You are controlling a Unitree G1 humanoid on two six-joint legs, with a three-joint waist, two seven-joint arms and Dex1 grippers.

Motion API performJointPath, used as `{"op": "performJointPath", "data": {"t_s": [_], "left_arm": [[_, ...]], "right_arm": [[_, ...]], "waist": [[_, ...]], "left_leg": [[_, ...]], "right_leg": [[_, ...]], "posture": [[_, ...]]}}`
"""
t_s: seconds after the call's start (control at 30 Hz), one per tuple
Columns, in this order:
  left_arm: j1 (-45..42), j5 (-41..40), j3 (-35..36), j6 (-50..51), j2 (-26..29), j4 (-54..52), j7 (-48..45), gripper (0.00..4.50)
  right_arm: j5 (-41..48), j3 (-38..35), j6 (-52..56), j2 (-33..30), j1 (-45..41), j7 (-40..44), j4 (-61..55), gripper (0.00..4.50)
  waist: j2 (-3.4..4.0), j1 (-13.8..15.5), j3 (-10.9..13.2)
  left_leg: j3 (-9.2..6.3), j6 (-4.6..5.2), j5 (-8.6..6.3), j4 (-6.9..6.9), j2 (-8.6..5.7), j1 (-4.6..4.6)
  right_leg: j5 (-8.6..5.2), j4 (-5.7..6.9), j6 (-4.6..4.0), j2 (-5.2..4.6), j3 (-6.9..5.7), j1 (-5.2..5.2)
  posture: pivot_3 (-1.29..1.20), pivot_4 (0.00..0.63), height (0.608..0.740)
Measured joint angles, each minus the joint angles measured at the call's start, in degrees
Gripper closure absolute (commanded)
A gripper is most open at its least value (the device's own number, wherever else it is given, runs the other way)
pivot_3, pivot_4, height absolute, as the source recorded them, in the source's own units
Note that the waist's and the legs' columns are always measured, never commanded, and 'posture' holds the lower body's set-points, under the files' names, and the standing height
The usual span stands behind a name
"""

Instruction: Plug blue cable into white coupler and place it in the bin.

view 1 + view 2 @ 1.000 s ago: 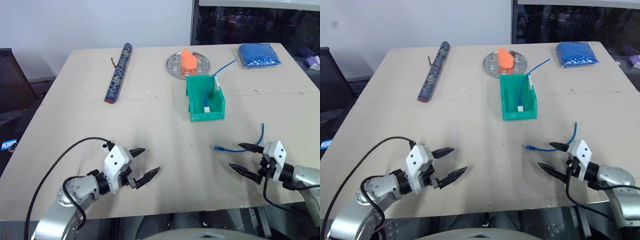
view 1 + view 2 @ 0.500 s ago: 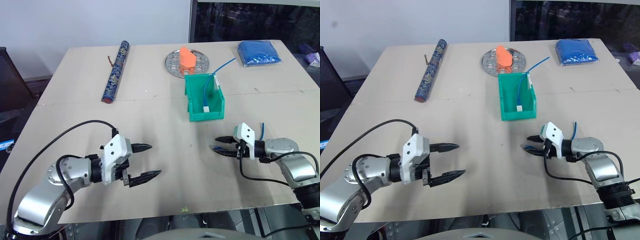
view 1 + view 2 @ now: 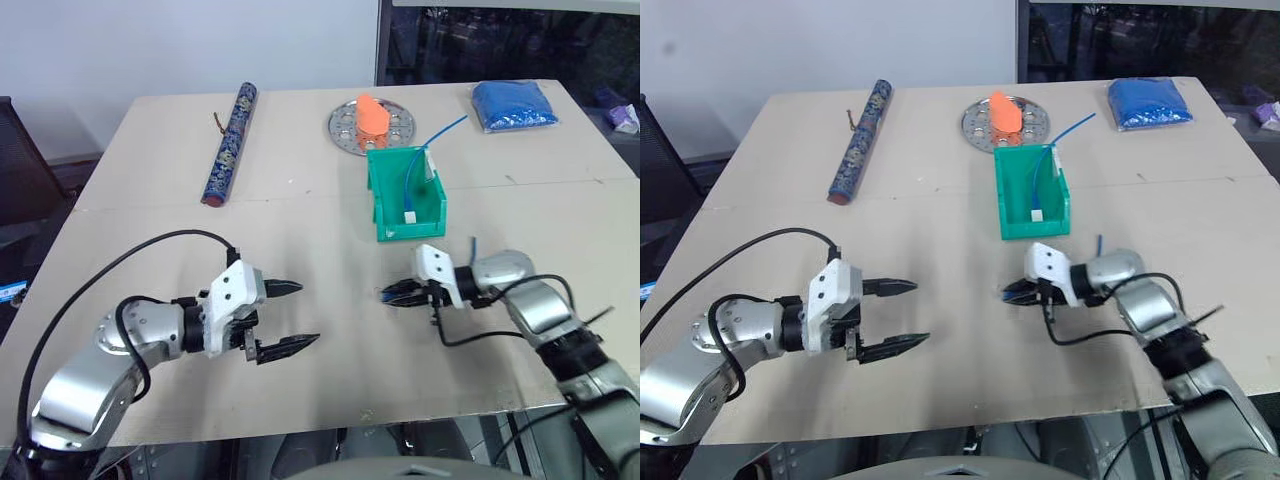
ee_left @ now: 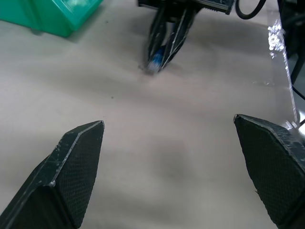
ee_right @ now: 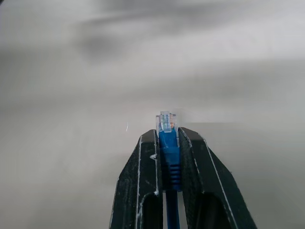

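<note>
Blue cable (image 5: 167, 138), the loose one of two on the scene, is clamped at its plug end between the two black fingers of the right pincer (image 3: 393, 294), with the clear plug tip poking out just past the fingertips. That pincer hangs low over the counter (image 3: 330, 390), pointing toward the robot's left. Across from it, well apart, the left pincer (image 3: 292, 317) stands released, its two fingers spread wide with nothing between them.

Farther back sits one green bin (image 3: 405, 196). Inside it lies a second blue cable (image 3: 420, 165), one end sticking up over the rim, with a small white coupler (image 3: 411, 216) at its lower end.

Beyond the bin rests one round grey plate (image 3: 345, 128) carrying one orange object (image 3: 372, 114). At the far edge lie one blue pouch (image 3: 513, 105) and, to the left, one long dark patterned tube (image 3: 230, 142).
</note>
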Motion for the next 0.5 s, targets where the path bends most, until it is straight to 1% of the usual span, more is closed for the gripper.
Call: {"op": "performJointPath", "data": {"t_s": [0.03, 0.07, 0.1, 0.13, 0.17, 0.23, 0.27, 0.3, 0.33, 0.37, 0.4, 0.47, 0.5], "left_arm": [[-1.6, 0.5, -1.2, 0.0, 0.0, 0.5, 0.0, 0.0], [-3.0, 1.4, -2.4, 0.0, -0.1, 0.9, 0.1, 0.0], [-3.2, 1.7, -2.6, 0.0, -0.1, 1.0, 0.1, 0.0], [-3.7, 2.4, -3.2, 0.0, -0.1, 1.4, 0.2, 0.0], [-5.1, 4.0, -4.9, 0.0, -0.1, 2.6, 0.5, 0.0], [-6.5, 5.0, -6.3, 0.0, -0.5, 3.8, 0.6, 0.0], [-6.9, 5.1, -6.7, 0.0, -0.7, 4.0, 0.7, 0.0], [-7.7, 5.5, -7.2, 0.1, -1.2, 4.3, 0.8, 0.0], [-11.0, 7.1, -10.1, 0.6, -3.0, 5.4, 1.5, 0.0], [-11.5, 7.4, -10.8, 0.7, -3.4, 5.6, 1.7, 0.0], [-12.8, 8.3, -12.4, 1.2, -4.4, 6.4, 2.0, 0.0], [-14.7, 9.6, -14.2, 1.1, -6.0, 7.4, 2.6, 0.0], [-16.5, 10.9, -15.7, 0.8, -7.9, 8.9, 3.2, 0.0]], "right_arm": [[-0.9, 1.0, -0.8, 1.4, -1.1, -0.2, 1.8, 4.08], [-1.7, 1.4, -2.0, 2.4, -1.7, -0.6, 3.2, 3.57], [-1.9, 1.4, -2.3, 2.5, -1.8, -0.7, 3.7, 3.39], [-1.9, 1.2, -2.6, 2.4, -1.8, -0.8, 4.0, 2.85], [-1.7, 0.6, -3.0, 1.8, -1.6, -0.7, 4.0, 2.57], [-1.2, -0.5, -3.1, 1.0, -0.8, -0.9, 3.7, 1.57], [-1.0, -1.1, -3.1, 0.8, -0.2, -1.1, 3.2, 1.27], [-0.7, -2.5, -3.1, 0.0, 1.2, -1.9, 2.2, 0.95], [1.3, -7.3, -2.1, -2.7, 6.3, -4.1, -2.5, 0.45], [1.8, -8.4, -1.9, -3.3, 7.3, -4.5, -3.8, 0.04], [3.5, -11.1, -0.6, -4.6, 9.7, -5.2, -7.4, 0.04], [6.2, -14.2, 1.8, -5.7, 13.2, -6.1, -11.7, 0.04], [9.2, -17.1, 4.3, -6.8, 17.2, -6.7, -15.9, 0.04]], "waist": [[0.0, 0.0, 0.0], [0.0, 0.1, 0.0], [0.0, 0.1, 0.0], [0.0, 0.1, 0.0], [0.0, 0.3, 0.0], [0.0, 0.4, 0.0], [0.0, 0.5, 0.0], [0.0, 0.6, 0.0], [0.04, 1.0, 0.0], [0.03, 0.8, 0.0], [0.03, 0.6, 0.0], [0.03, 0.4, 0.0], [0.06, 0.6, 0.0]], "left_leg": [[0.0, -0.01, 0.0, 0.0, -0.01, -0.04], [0.0, -0.01, 0.01, 0.0, -0.04, -0.1], [0.0, -0.02, 0.0, 0.01, -0.05, -0.11], [0.0, -0.02, 0.0, 0.0, -0.06, -0.15], [0.0, -0.01, 0.0, 0.0, -0.09, -0.18], [-0.01, -0.01, 0.0, -0.01, -0.09, -0.21], [-0.03, -0.01, 0.0, -0.01, -0.09, -0.23], [-0.07, -0.02, 0.0, 0.0, -0.09, -0.29], [-0.17, -0.02, 0.0, 0.02, -0.12, -0.4], [-0.15, -0.02, 0.0, 0.03, -0.12, -0.4], [-0.13, -0.01, 0.0, 0.04, -0.12, -0.4], [-0.12, -0.01, 0.0, 0.04, -0.09, -0.38], [-0.2, -0.01, 0.0, 0.04, -0.09, -0.37]], "right_leg": [[0.01, 0.0, 0.0, 0.0, 0.0, -0.04], [0.01, 0.0, 0.0, -0.02, 0.01, -0.08], [0.01, 0.0, 0.0, -0.02, 0.01, -0.1], [0.01, 0.0, 0.0, -0.04, 0.02, -0.13], [0.01, -0.01, 0.0, -0.05, 0.01, -0.17], [0.01, -0.01, 0.0, -0.06, 0.0, -0.17], [0.01, -0.01, 0.0, -0.06, -0.01, -0.17], [0.01, -0.02, 0.0, -0.06, -0.04, -0.19], [0.01, -0.02, 0.01, -0.08, -0.11, -0.23], [0.01, -0.02, 0.01, -0.08, -0.08, -0.23], [0.01, 0.0, 0.01, -0.08, -0.05, -0.24], [0.02, 0.06, 0.01, -0.07, -0.03, -0.25], [0.01, 0.07, 0.01, -0.08, -0.03, -0.22]], "posture": [[0.0, 0.15, 0.74], [0.0, 0.15, 0.74], [0.0, 0.15, 0.74], [0.0, 0.15, 0.74], [0.0, 0.15, 0.74], [0.0, 0.15, 0.74], [0.0, 0.15, 0.74], [0.0, 0.15, 0.74], [0.0, 0.15, 0.74], [0.0, 0.15, 0.74], [0.0, 0.15, 0.74], [0.0, 0.15, 0.74], [0.0, 0.15, 0.74]]}}
